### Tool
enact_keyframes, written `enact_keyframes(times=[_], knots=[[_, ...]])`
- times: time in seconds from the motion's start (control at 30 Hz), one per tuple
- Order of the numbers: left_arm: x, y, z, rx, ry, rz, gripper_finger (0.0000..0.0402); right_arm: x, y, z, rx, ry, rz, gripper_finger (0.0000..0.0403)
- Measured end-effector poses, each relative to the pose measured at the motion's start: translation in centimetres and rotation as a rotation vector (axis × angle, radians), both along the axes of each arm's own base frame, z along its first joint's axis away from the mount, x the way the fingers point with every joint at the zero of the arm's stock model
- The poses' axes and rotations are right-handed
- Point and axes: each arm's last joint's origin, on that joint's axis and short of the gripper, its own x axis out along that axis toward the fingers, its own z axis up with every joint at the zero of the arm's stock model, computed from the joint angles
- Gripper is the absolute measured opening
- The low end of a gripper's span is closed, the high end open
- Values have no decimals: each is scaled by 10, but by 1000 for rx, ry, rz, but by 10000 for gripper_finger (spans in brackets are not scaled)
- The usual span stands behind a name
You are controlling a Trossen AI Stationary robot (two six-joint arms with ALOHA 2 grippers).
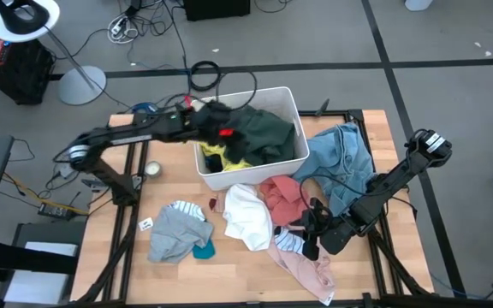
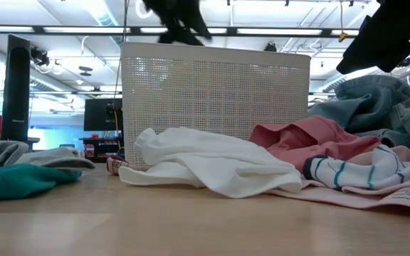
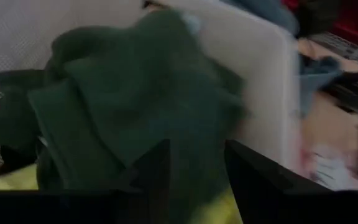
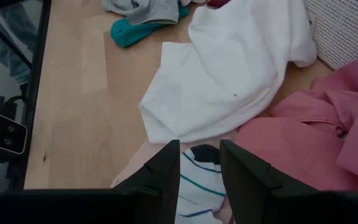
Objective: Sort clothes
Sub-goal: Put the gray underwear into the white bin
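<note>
From above, the left end effector hangs over the white bin at the back of the desk, above a dark green garment heaped in it with a yellow piece showing at the bin's front; its own wrist view shows what the overhead cannot, the two fingers spread apart with nothing between them, just over the green folds. The right end effector sits low at the desk's front right, over a striped white garment; its wrist view shows the fingers parted and empty above those teal stripes, with the white garment beyond and the pink garment beside it. The low view adds the layering: white cloth lies in front of the bin's mesh wall, pink behind it, denim piled highest at the right. The overhead shows the light blue denim spread beside the bin, and a grey garment lying over a teal one at the front left.
</note>
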Motion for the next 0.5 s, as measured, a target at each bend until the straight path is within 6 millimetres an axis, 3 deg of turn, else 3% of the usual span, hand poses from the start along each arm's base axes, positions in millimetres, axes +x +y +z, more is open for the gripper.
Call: enact_keyframes(times=[0.23,0.5], knots=[[-40,-64,36,50,-29,-78,158,0,0,0,2,-2,0,114],[-83,-124,32,41,155,-5,157,0,0,0,2,-1,-1,114]])
